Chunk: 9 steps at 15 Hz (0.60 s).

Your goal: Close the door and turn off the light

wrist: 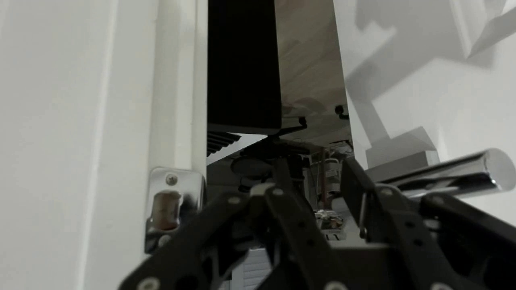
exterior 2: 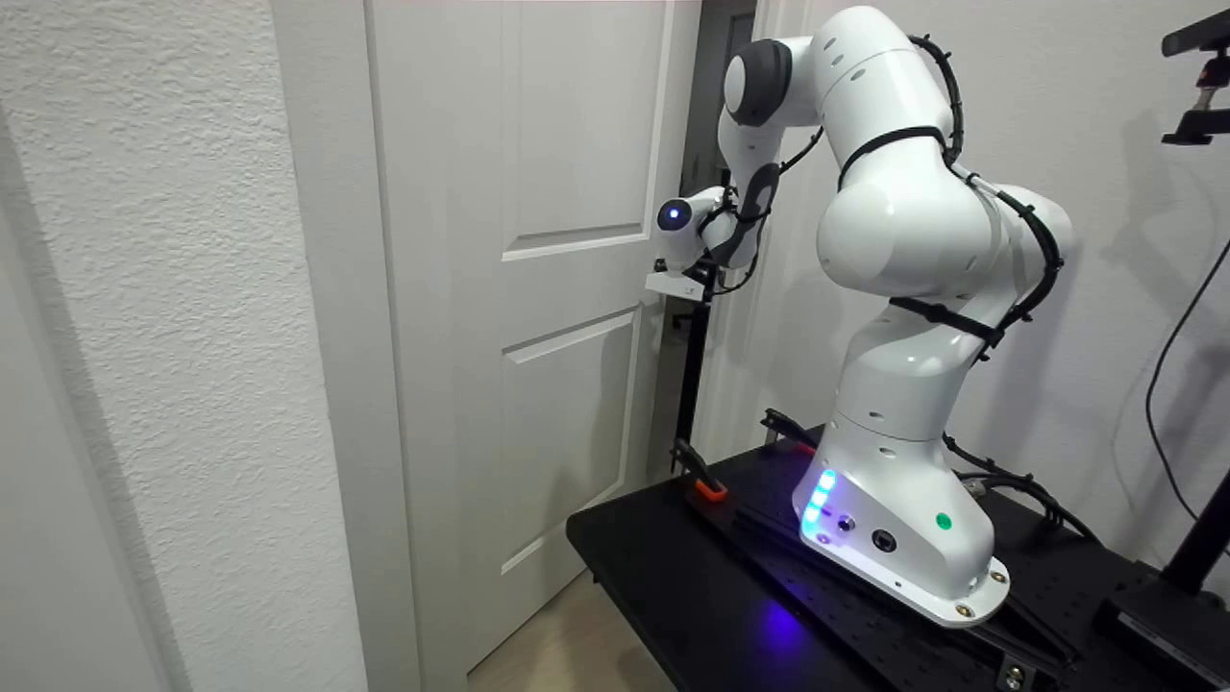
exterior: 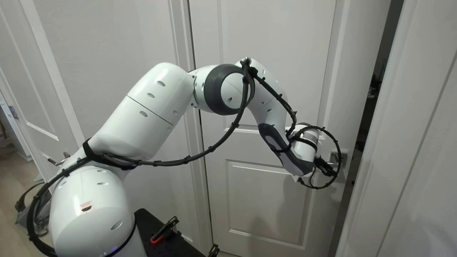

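The white panelled door (exterior: pixel 264 200) stands ajar, with a dark gap along its handle side. It also shows in an exterior view (exterior 2: pixel 577 413) and at the right of the wrist view (wrist: pixel 407 88). Its silver lever handle (wrist: pixel 455 173) lies just outside my right finger; I cannot tell whether they touch. The handle's square plate (exterior: pixel 343 157) shows behind my gripper (exterior: pixel 325 167). In the wrist view my gripper (wrist: pixel 316 177) is open, with nothing between its fingers, and points into the gap. In an exterior view the wrist hides the handle. The light's switch plate is out of view.
A silver strike plate (wrist: pixel 173 201) sits on the white door frame (wrist: pixel 133 100), left of my gripper. A black table (exterior 2: pixel 692 577) with clamps (exterior 2: pixel 701 471) bears the robot base. Another panelled door (exterior: pixel 32 89) stands at the left. A black stand (exterior 2: pixel 692 375) is near the gap.
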Each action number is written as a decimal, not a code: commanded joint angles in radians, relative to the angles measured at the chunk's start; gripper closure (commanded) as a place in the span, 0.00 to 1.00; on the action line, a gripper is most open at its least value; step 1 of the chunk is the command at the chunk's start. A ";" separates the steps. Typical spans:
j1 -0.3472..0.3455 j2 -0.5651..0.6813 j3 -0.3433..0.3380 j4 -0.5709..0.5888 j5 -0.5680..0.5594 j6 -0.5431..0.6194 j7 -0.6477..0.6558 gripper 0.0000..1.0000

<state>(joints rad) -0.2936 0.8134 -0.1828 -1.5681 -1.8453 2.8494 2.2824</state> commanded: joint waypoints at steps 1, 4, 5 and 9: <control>-0.004 -0.014 0.003 -0.012 0.038 0.010 -0.036 0.30; 0.001 -0.030 0.010 -0.016 0.094 0.012 -0.092 0.07; 0.003 -0.042 0.010 -0.011 0.083 0.019 -0.079 0.01; 0.025 -0.086 0.019 0.004 0.011 0.028 -0.002 0.00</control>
<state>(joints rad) -0.2901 0.7847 -0.1692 -1.5576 -1.7758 2.8611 2.2234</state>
